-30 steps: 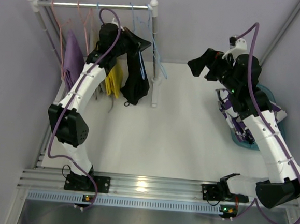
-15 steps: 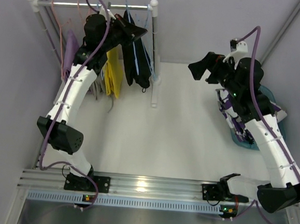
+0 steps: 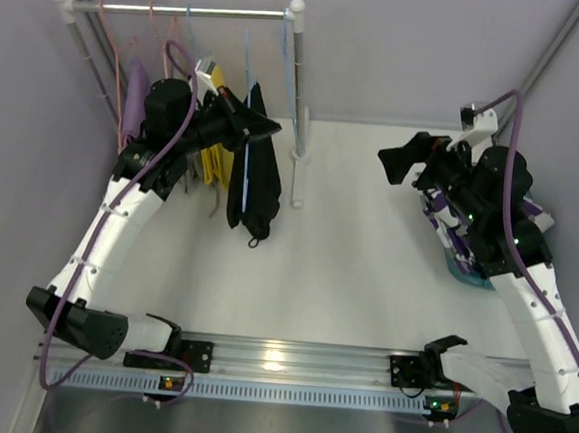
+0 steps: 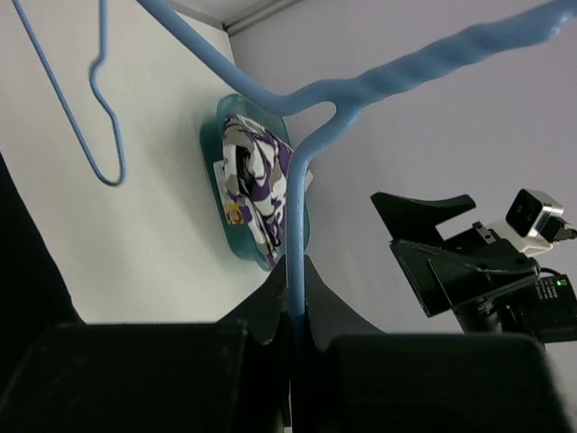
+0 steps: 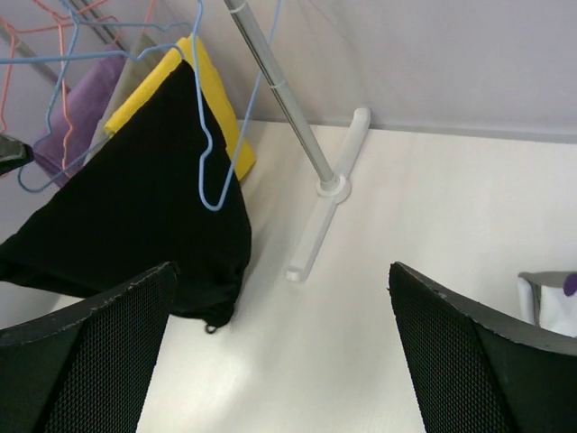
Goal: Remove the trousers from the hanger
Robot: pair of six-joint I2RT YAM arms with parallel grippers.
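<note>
The black trousers (image 3: pixel 256 169) are hanging folded over a blue hanger (image 3: pixel 247 83), dangling above the worktop (image 3: pixel 347 251) just in front of the yellow garment (image 3: pixel 217 161). The left pincer (image 4: pixel 291 311) is clamping the hanger's thin wire stem between closed fingers and holding it near the rail (image 3: pixel 185 10). Whether the hook is clear of the rail is hard to make out. The camouflage trousers (image 4: pixel 257 194) are already lying in the teal basket (image 4: pixel 215 162) at the right side. The right pincer (image 5: pixel 279 271) is waiting well apart from the cloth, spread wide and carrying nothing.

The grip is on round, slim wire, so the hanger is likely to be free to twist or swing, and that could tip the bar and let the loosely draped trousers slide onto the worktop. Moving rightward, the hanger or cloth could snag the rack post (image 3: pixel 298 87). The right pincer could also catch the wire along with the cloth.
</note>
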